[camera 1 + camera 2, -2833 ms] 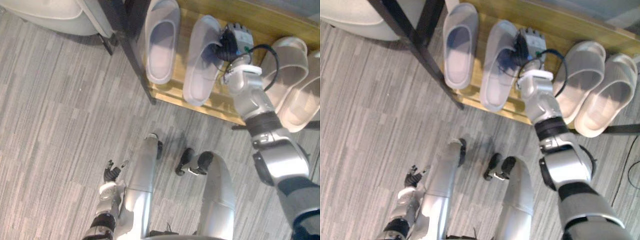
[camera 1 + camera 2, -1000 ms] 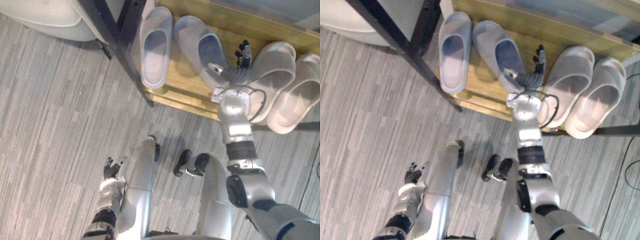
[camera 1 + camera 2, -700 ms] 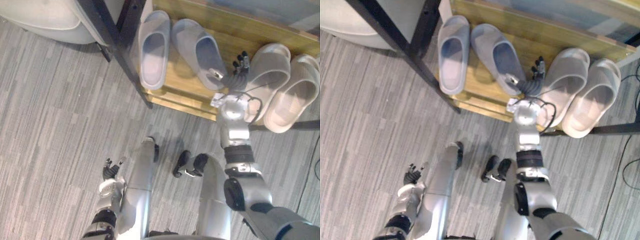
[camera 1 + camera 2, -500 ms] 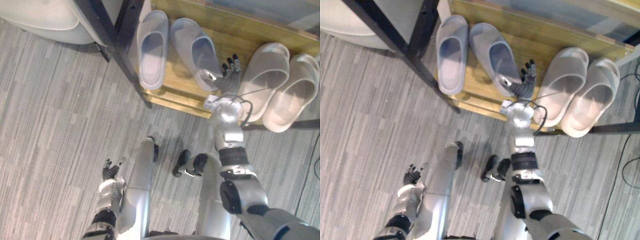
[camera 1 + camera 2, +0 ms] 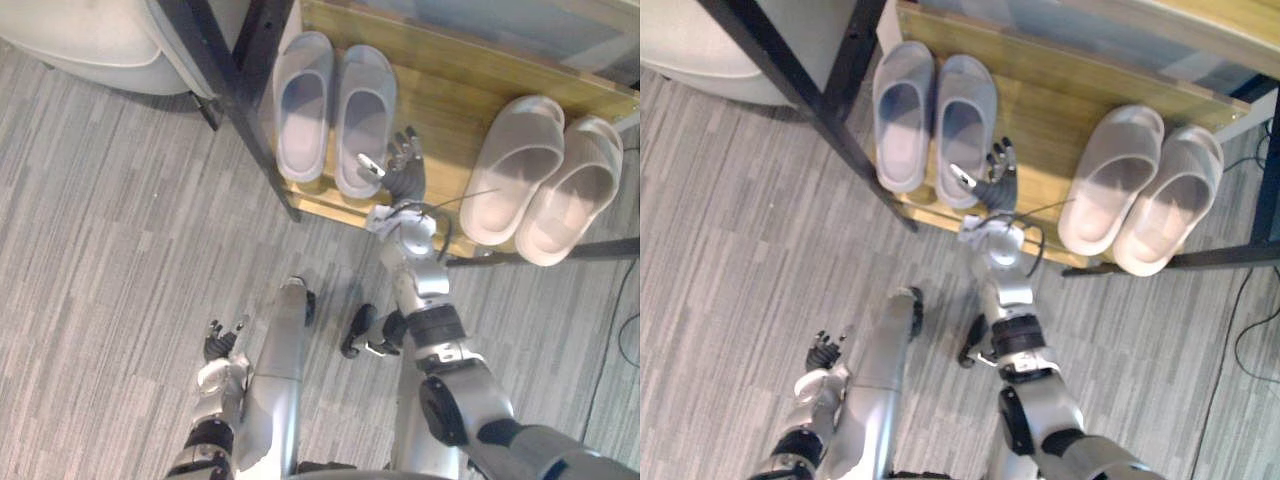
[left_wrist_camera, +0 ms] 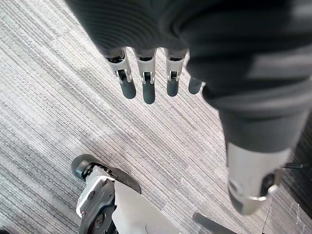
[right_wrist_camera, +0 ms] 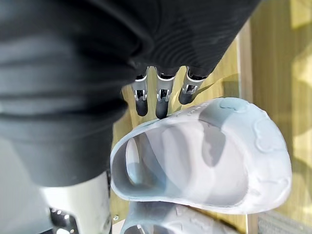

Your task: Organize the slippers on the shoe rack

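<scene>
A low wooden shoe rack (image 5: 450,105) has a smooth honey-coloured plank shelf with visible grain, held in a black metal frame (image 5: 228,72). It stands on a floor (image 5: 120,250) of grey carpet with fine stripes.

On the left part of the shelf two pale grey-lilac slippers lie side by side and parallel, running near to far: the left grey slipper (image 5: 303,105) and the right grey slipper (image 5: 365,118), their sides touching or almost so. They are smooth moulded slides with thick rounded soles, a broad band over the foot and a scooped footbed. In the right wrist view the right one's wall is soft and matte, with shallow raised bumps on its band.

Well apart on the right part of the shelf sits a pair of cream slippers (image 5: 545,180) of the same chunky shape. They are pressed together and slanted, with their far ends leaning right.

The right hand (image 5: 403,172) is just right of the right grey slipper's near end. Its fingers (image 7: 161,103) are straight and spread, clasping nothing, with the dark tips right at the slipper's rim; whether they touch it cannot be told.

The left hand (image 5: 222,345) hangs low over the carpet. Its fingers (image 6: 148,91) are relaxed and empty.
</scene>
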